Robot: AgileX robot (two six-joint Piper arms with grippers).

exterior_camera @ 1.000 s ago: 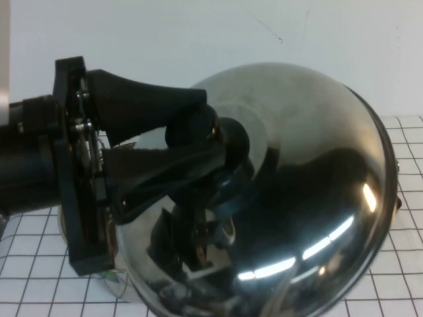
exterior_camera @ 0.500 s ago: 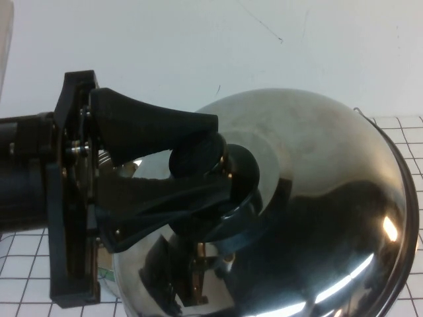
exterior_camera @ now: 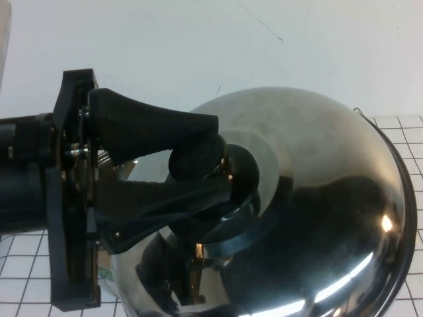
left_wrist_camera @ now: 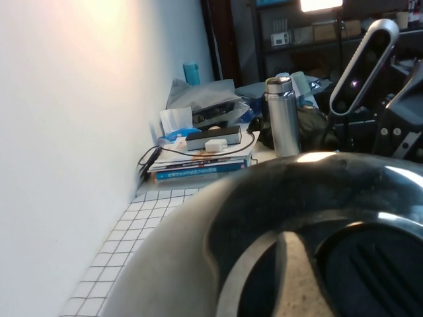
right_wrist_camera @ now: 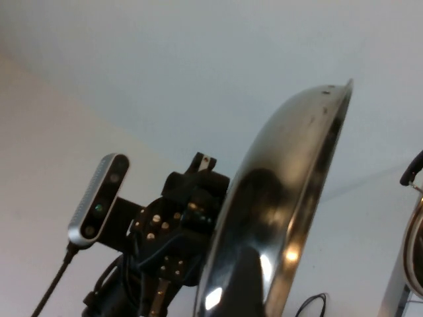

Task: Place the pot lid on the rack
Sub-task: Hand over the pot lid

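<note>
My left gripper (exterior_camera: pixel 213 160) reaches in from the left, high above the table and close to the high camera. It is shut on the black knob (exterior_camera: pixel 195 156) of the pot lid (exterior_camera: pixel 324 178). The shiny steel lid is tilted, with its dome towards the camera, and fills most of the high view. The dome also fills the lower part of the left wrist view (left_wrist_camera: pixel 192 264). In the right wrist view the lid (right_wrist_camera: pixel 277 198) is edge-on, with the left gripper (right_wrist_camera: pixel 175 228) behind it. The rack is out of view. My right gripper shows at the right edge of the left wrist view.
A white gridded table cover (exterior_camera: pixel 20 264) lies below, with a white wall behind. In the left wrist view a stack of books (left_wrist_camera: pixel 198 165) and a steel bottle (left_wrist_camera: pixel 281 115) stand at the table's far end. A round steel rim (right_wrist_camera: pixel 415 244) shows at the right wrist view's edge.
Over the last second the left gripper has carried the lid to the right and nearer the high camera. In the last half second it has hardly moved.
</note>
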